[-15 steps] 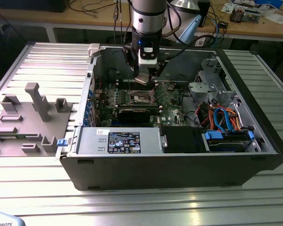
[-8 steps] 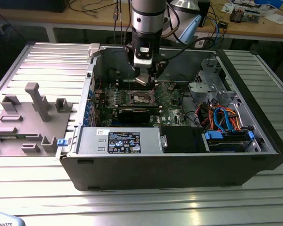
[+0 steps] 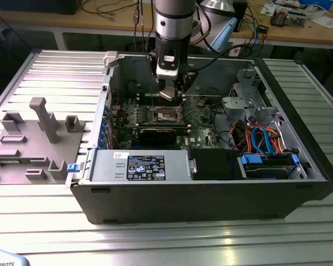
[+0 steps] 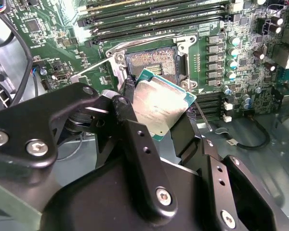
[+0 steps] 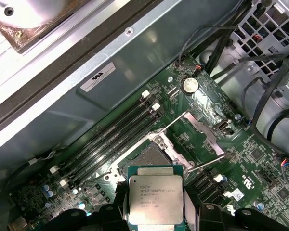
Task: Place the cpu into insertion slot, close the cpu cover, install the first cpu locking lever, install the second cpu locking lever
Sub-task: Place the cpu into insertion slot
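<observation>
My gripper (image 4: 159,109) is shut on the cpu (image 4: 160,107), a flat square chip with a silvery top, gripped by two opposite edges between black fingers (image 4: 128,90). It hangs tilted just above the insertion slot (image 4: 151,62), whose dark contact field lies bare on the green board. In the first wrist view the cpu (image 5: 155,195) sits beside the insertion slot (image 5: 147,156), and the cpu cover (image 5: 204,134) stands swung open at the slot's side. Two thin locking levers (image 5: 209,163) stick up, unlatched. In the exterior view the gripper (image 3: 169,91) hovers over the slot (image 3: 167,114) inside the open computer case.
Long black memory slots (image 5: 111,139) run beside the socket. Capacitors (image 4: 233,57) and cables (image 5: 265,86) crowd the board. The case wall (image 3: 105,105), power supply (image 3: 144,166) and drive cage (image 3: 244,94) hem the arm in. A grey fixture (image 3: 39,133) stands on the table outside.
</observation>
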Controlling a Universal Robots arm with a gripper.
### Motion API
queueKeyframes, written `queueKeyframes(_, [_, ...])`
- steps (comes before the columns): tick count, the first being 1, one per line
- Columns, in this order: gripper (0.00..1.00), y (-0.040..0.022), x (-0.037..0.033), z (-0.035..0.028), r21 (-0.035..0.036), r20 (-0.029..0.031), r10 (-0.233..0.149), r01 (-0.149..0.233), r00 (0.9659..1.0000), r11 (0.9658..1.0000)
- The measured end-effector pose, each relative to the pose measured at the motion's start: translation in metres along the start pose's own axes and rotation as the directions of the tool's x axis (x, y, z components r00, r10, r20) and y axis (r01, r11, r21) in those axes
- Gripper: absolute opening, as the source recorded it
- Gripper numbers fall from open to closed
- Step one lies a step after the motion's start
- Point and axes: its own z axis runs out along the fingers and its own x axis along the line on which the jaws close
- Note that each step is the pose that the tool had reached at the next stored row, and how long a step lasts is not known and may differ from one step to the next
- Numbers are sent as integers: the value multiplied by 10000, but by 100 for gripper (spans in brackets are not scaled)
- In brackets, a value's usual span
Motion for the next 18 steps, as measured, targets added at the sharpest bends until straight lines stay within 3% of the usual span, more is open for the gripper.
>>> queueKeyframes(18, [55,0,0,1,-18,69,802,-802,9968,9968])
